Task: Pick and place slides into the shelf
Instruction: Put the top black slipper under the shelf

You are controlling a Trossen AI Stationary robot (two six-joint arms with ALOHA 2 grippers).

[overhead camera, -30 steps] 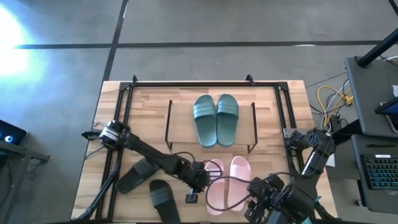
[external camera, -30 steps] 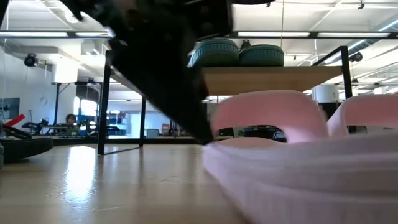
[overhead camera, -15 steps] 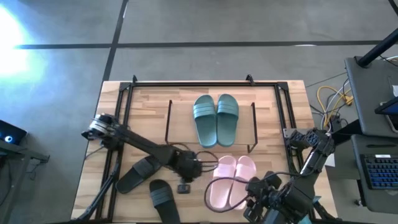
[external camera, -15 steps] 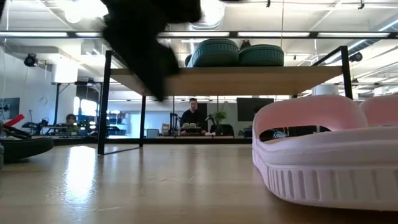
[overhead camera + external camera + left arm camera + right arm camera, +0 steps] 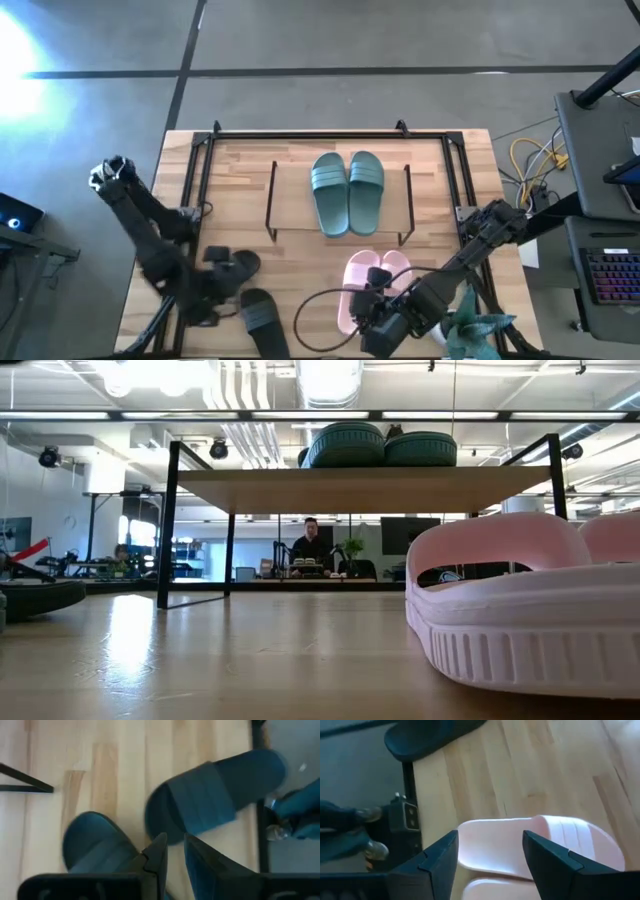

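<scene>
I am a two-armed robot at a wooden bench [image 5: 440, 170], seen from above. The small shelf [image 5: 285, 190] stands at the middle of the far half, and the teal-green pair [image 5: 347, 192] already lies side by side on its board, toes away from me, filling about half of its width.

My right pincer [image 5: 490, 855] is half open and hangs well above the pale pink pair [image 5: 372, 285], which lies on the bench just in front of the shelf. I judge it is lined up to take the nearer pink slide by its strap; nothing is between its fingers.

My left pincer [image 5: 171, 860] has its fingers drawn nearly together, a thin gap between them, gripping nothing. It hovers over the two black slides [image 5: 240, 290] at the near left of the bench, which lie apart and at different angles.

From bench height, open space shows under the shelf board, between its thin black legs. That looks like the free room for the pink pair. The big black tube frame [image 5: 300, 134] borders the bench, close beside the black slides, so the left arm has little side room there.
</scene>
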